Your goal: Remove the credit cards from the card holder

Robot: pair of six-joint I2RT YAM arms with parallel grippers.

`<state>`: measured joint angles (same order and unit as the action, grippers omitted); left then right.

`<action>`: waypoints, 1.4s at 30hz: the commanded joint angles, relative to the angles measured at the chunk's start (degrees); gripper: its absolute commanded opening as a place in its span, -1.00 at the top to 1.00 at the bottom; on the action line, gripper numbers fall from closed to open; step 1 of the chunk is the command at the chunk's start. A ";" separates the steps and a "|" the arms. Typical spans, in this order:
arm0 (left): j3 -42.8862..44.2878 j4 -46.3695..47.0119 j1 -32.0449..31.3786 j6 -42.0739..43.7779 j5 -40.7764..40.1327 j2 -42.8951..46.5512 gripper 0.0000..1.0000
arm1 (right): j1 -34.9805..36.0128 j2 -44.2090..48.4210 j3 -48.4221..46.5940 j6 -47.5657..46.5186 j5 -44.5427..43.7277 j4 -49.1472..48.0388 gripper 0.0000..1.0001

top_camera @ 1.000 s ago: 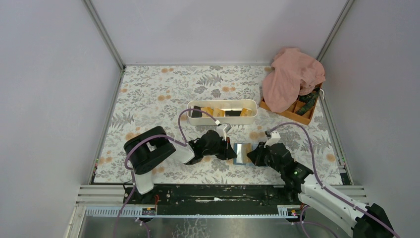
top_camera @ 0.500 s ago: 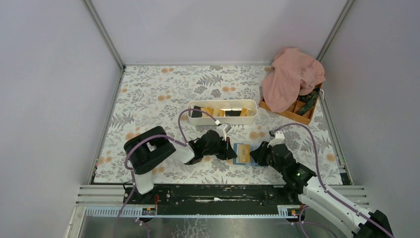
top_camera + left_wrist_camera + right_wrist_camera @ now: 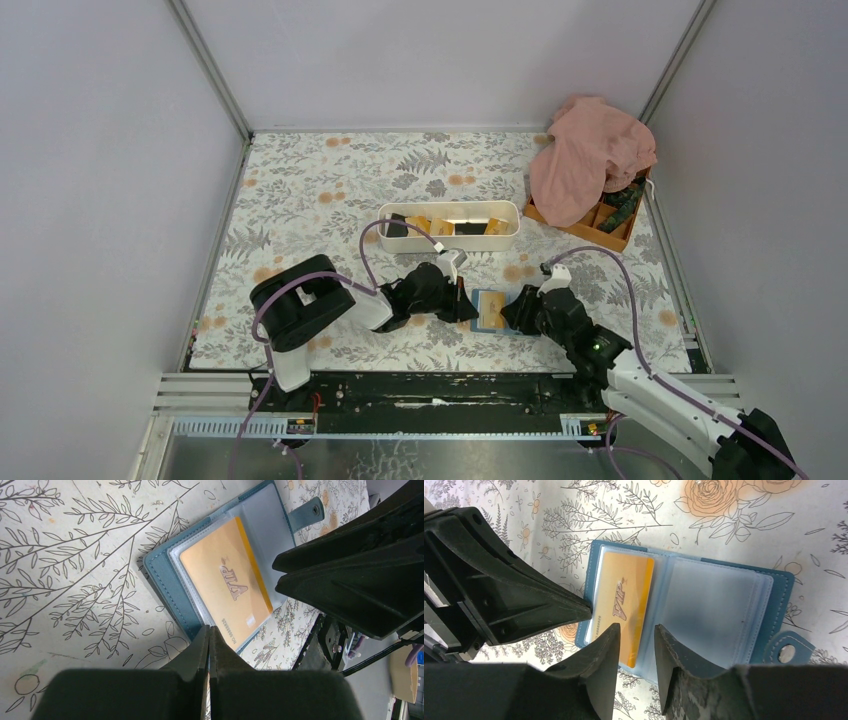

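The blue card holder (image 3: 489, 310) lies open on the floral mat between my two grippers. In the right wrist view the card holder (image 3: 783, 592) shows an orange-yellow VIP credit card (image 3: 623, 597) in its left clear pocket; the right pocket looks empty. My left gripper (image 3: 463, 302) is shut, its tip (image 3: 208, 628) touching the holder's blue edge (image 3: 162, 575) beside the credit card (image 3: 225, 582). My right gripper (image 3: 637, 627) is open, its jaws just above the card's near end and the holder's fold. It holds nothing.
A long white tray (image 3: 450, 213) behind the holder contains orange and black cards. A pink cloth (image 3: 590, 155) covers part of an orange compartment box (image 3: 606, 228) at the back right. The holder's snap strap (image 3: 787, 650) sticks out on the right.
A clear page of the holder has turned over, so the orange card shows where a grey page lay. My right gripper shifted slightly at the holder's right edge. The left gripper stayed put.
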<state>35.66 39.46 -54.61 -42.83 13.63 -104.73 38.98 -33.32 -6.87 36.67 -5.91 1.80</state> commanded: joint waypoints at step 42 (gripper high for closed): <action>-2.19 -6.59 -0.35 1.34 -1.35 -1.21 1.00 | -1.45 -22.91 1.65 7.66 18.89 -36.53 0.26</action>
<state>35.40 39.31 -54.61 -42.83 13.58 -104.49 37.01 -55.35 -4.27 41.60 5.50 -27.42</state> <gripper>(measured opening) 0.011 0.374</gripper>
